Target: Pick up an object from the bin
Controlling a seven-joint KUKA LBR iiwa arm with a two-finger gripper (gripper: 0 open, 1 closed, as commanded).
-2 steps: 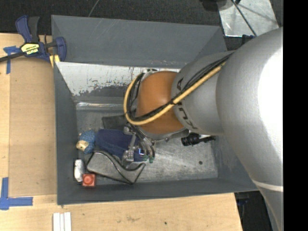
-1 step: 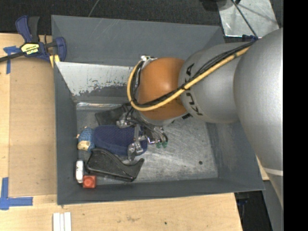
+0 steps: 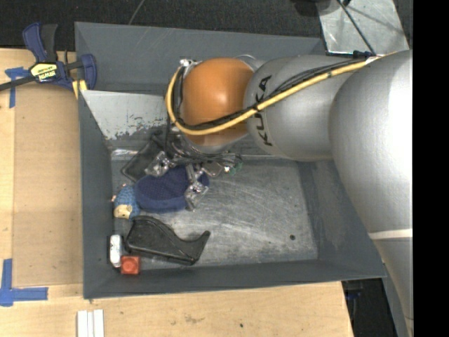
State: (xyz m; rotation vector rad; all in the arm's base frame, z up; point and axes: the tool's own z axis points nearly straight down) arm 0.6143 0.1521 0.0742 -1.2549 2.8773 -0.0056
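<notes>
Camera view: at the left end of the bin a small white piece and a red piece are noted close to the wall, with a small tan thing just above them and a black curved piece beside them. To their right lies a dark blue soft bundle, and the hand is set low over its upper right edge. This bundle is judged the likeliest pick. Risk 1: being soft, the bundle could be pinched by a fold only and slip free on lifting. Risk 2: the tan thing, touching the bundle's left edge, could be dragged along or knocked aside. Risk 3: a dark flat thing just above the bundle could be caught in the same closure. Whether the hand is open or closed cannot be told, nor whether anything is held, since the orange wrist cover hides most of it. Whatever lies under the cover and the arm is hidden.
</notes>
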